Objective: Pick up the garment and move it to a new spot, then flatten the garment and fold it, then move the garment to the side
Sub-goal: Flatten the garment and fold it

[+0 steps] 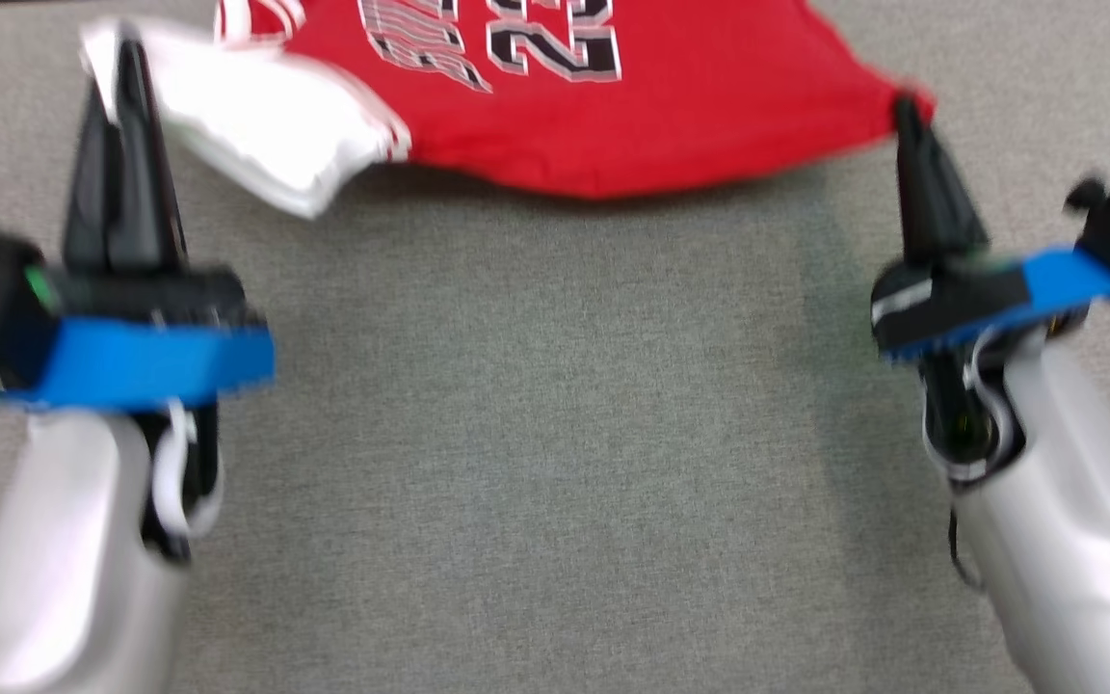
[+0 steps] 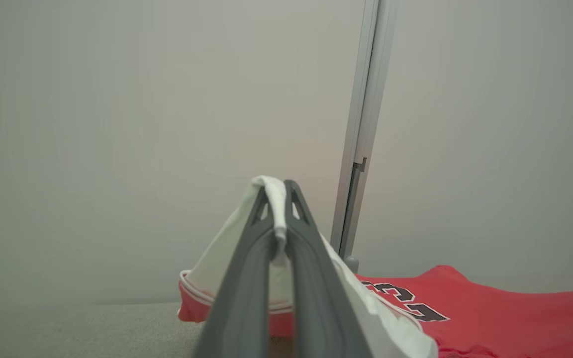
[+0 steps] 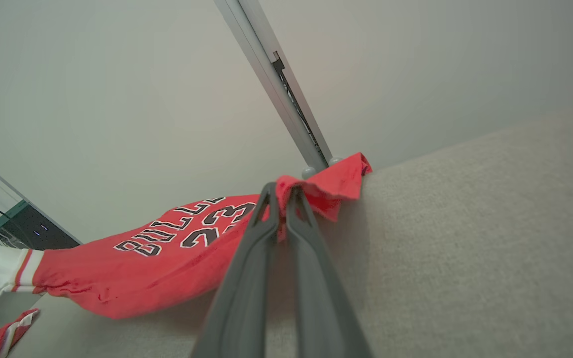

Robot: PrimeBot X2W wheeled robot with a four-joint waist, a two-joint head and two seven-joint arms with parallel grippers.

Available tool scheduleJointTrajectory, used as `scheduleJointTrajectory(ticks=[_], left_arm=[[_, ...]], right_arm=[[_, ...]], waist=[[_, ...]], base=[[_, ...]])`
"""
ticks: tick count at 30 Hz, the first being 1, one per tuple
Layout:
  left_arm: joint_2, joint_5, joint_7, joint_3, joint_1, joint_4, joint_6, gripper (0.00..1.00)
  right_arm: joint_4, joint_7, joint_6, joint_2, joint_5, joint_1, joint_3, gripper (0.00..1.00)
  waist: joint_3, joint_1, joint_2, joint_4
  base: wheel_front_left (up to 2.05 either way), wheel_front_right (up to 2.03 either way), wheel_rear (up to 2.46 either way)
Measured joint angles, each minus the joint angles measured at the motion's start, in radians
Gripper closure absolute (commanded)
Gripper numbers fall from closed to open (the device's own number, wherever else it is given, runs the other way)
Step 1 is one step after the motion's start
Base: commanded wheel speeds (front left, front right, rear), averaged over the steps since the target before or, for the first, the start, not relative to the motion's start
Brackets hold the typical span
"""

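Two grips, both clenched on one garment [image 1: 613, 116], as I read them remotely: the left tool [image 1: 126, 53], at 11 o'clock in the head view, pinches the white sleeve [image 1: 256, 145]; the right tool [image 1: 905, 106], at 2 o'clock, pinches a red hem corner [image 3: 336, 181]. The red jersey, numbered 23, spans 12 o'clock between them, casting a shadow on the grey tabletop [image 1: 555, 434]; a metal post [image 2: 361, 149] stands behind
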Motion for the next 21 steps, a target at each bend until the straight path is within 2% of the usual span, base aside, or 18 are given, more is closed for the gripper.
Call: scheduleJointTrajectory(ticks=[10, 15, 21], left_arm=[[-0.078, 0.026, 0.000, 0.052, 0.458, -0.118, 0.012, 1.00], [-0.118, 0.039, 0.000, 0.065, 0.597, -0.148, 0.012, 1.00], [-0.158, 0.059, 0.000, 0.044, 0.712, -0.159, -0.002, 1.00]], right_arm=[[-0.041, 0.000, 0.000, -0.021, 0.056, 0.345, -0.016, 1.00], [-0.057, 0.005, 0.000, -0.033, 0.060, 0.463, -0.053, 1.00], [-0.131, 0.042, 0.000, -0.030, 0.028, 0.614, -0.100, 1.00]], waist=[[-0.135, 0.0000, 0.0000, 0.011], [-0.198, -0.0001, 0.0000, 0.014], [-0.254, 0.0000, 0.0000, 0.030]], base=[[0.00, 0.00, 0.00], [0.00, 0.00, 0.00], [0.00, 0.00, 0.00]])
